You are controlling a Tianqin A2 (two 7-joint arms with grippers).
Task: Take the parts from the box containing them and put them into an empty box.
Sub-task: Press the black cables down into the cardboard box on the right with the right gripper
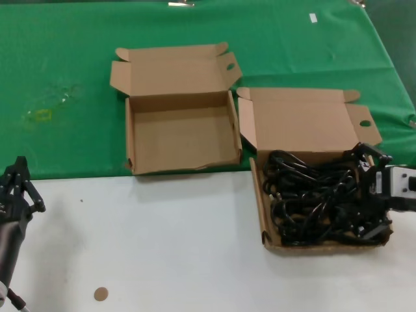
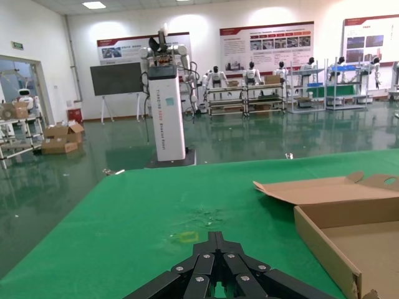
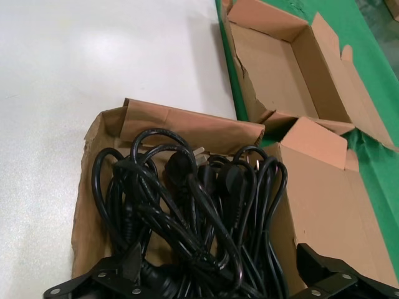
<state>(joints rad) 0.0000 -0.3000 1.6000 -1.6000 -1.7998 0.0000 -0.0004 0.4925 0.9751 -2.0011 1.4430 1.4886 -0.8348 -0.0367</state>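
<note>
You can make out vertical lettering on the tall white display pillar [image 2: 167, 112], too small to read, wall posters [image 2: 266, 47] likewise illegible

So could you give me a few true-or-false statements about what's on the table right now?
1. The power cords lie in the shallower box. True.
2. The deeper box holds cords too. False: it is empty.
3. The right end effector is at the cord box. True.
4. The left end effector is over the empty box. False: it sits apart, over the white table.
5. Both boxes are closed. False: both lids stand open.
</note>
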